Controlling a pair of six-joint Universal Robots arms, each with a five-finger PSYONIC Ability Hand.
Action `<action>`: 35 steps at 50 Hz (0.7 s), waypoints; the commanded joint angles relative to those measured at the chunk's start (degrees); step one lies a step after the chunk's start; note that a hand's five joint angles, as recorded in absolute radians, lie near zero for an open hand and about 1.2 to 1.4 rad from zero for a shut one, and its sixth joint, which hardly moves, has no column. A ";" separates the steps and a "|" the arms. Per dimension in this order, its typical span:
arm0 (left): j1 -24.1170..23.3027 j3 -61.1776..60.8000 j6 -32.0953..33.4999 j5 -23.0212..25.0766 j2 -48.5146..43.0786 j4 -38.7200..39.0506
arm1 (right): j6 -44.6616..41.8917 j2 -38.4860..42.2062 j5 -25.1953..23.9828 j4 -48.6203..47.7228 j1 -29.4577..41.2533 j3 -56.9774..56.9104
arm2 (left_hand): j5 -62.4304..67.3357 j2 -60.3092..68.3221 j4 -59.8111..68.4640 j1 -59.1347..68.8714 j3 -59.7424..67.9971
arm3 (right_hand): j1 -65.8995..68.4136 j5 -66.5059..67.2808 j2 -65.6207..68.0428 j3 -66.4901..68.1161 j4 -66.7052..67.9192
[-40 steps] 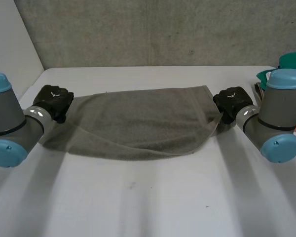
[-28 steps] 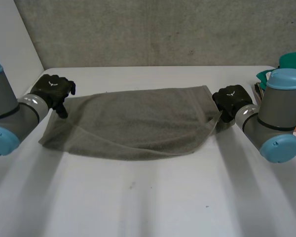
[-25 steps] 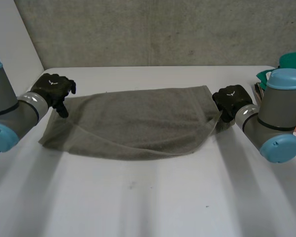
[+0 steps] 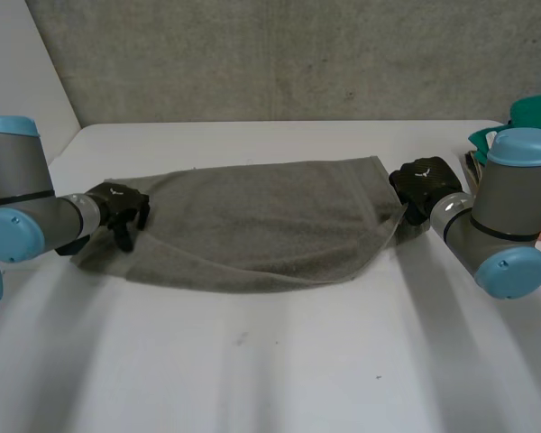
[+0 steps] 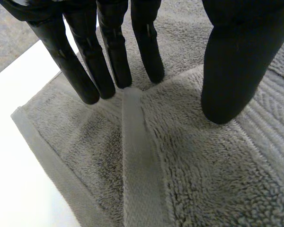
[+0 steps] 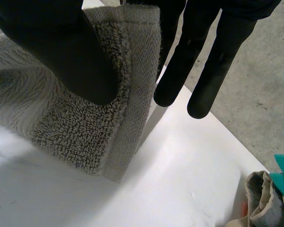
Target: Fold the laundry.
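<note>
Now that the far-left corner is let go, left hand (image 4: 119, 207): it has swung round from that corner to the near-left part of the towel (image 4: 261, 225). It rests on top of the cloth with fingers straight and close together, tips pressing the pile and thumb on the upper layer. Nothing is pinched.
Left end of towel: it lies flat on the white table (image 4: 298, 361). The left wrist view shows the upper layer's hemmed edge running out from the fingertips over a lower layer, whose own hem meets the table just beside.
Middle of towel: it is folded once and stretched left to right, with the far edge straight and the near edge sagging in a curve, the same as a moment ago.
Right hand (image 4: 424, 185): it has not moved from the near-right corner. The thumb clamps that corner, which stands lifted off the table, apparently against fingers hidden behind the cloth. Two other fingers stand straight and free past the hem.
Meaning for the task: the first fold looks laid. The left hand's shift reads as flattening the layers or seeking a fresh hold near the left corner for the next fold. While the right corner stays raised, a pull from the left could skew the layers.
</note>
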 commanded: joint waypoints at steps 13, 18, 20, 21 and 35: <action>-0.56 -4.35 3.18 -1.36 2.75 2.53 | 0.08 -0.89 -0.09 -0.02 0.08 0.26 | 3.94 3.57 3.88 2.84 4.20 | 14.40 13.19 12.28 11.87 11.32; -0.82 -5.76 3.53 -2.59 3.37 4.99 | 0.00 -1.34 -0.09 -0.11 0.34 0.70 | -0.26 -0.63 -0.32 -1.35 0.00 | 14.40 13.19 12.28 11.87 11.32; -0.91 -6.03 3.88 -3.29 3.28 5.61 | 0.00 -1.34 -0.09 -0.11 0.43 0.70 | -0.60 -0.98 -0.67 -1.70 -0.34 | 14.40 13.19 12.28 11.87 11.32; -1.00 -6.03 4.41 -3.91 3.10 5.78 | 0.00 -1.42 -0.09 -0.11 0.43 0.70 | -0.77 -1.14 -0.83 -1.87 -0.51 | 14.40 13.19 12.28 11.87 11.32; -1.79 -6.90 7.23 -4.70 2.92 6.14 | 0.00 -1.60 -0.09 -0.11 0.08 0.70 | 21.05 20.67 20.99 19.95 21.31 | 14.40 13.19 12.28 11.87 11.32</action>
